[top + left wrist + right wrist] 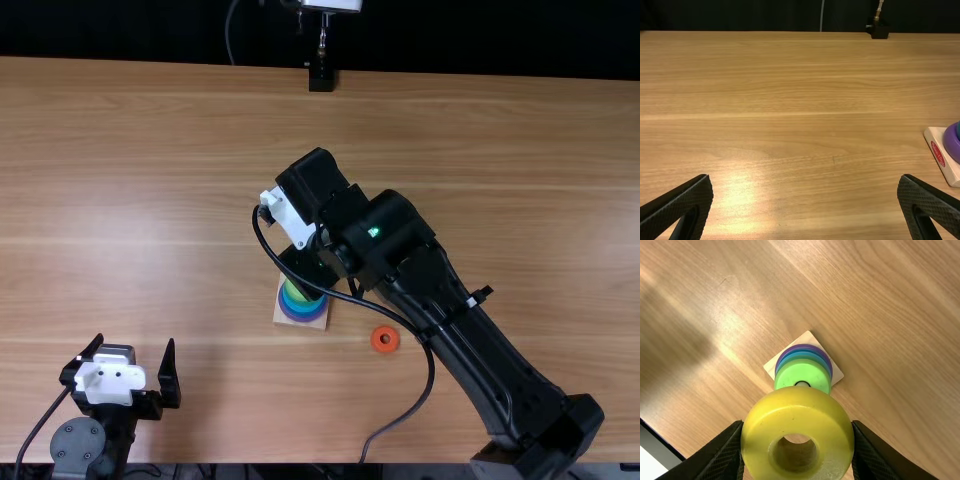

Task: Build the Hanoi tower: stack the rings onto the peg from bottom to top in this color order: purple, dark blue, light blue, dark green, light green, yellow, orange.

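Clamped between the two flat fingers of the right gripper (312, 272), a yellow ring (797, 412) is held above a partly built Hanoi tower just left of the middle of a light brown wooden table (120, 200). In the right wrist view, one finger presses each side of the ring, its hole facing the camera, and its rim overlaps part of the light green ring (795, 372), the uppermost on the stack; whether the two touch is impossible to tell. The peg (802, 384) shows inside the light green ring's hole. Beneath lie blue rings (802, 351) and, at the bottom, a purple ring (805, 346), seated on a square wooden base (771, 364). An orange ring (377, 341) lies flat on the table, to the right of the base and near it in the top view. The left gripper (135, 343) is over the table's near left corner, its fingers spread wide apart. A dark cable (430, 375) loops alongside the right arm (470, 345), and a small black stand (321, 79) occupies the table's far edge.
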